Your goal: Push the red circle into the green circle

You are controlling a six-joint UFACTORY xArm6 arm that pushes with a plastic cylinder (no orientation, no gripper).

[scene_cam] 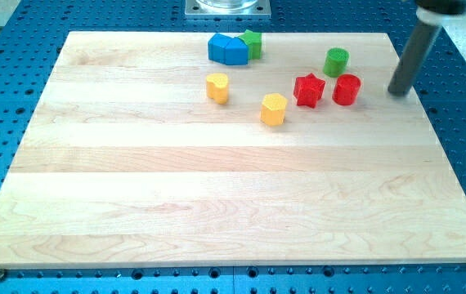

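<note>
- My tip (397, 92) rests on the wooden board (217, 188) near its right edge, toward the view's top. The rod leans up and to the view's right, out of frame.
- No gripper on this rig: the arm ends in a plain rod, so there is nothing to spread or press together.
- Red circle (347, 89) lies to the view's left of my tip, at about the same level, near but apart from it, with bare board between.
- Green circle (337, 61) lies up and left of my tip, just above the red circle and a shade to its left; the two look close but not touching.
- Key relation: the line from red to green runs toward the view's top, slightly left. My tip is at the red circle's right side, not below it.
- Judgement: a push from here would drive red leftward into the red star (309, 89), which sits just beside it. The tip likely needs to get below the red circle first.
- Both circles are upright cylinders; round, so no long axis or heading to note.
</note>
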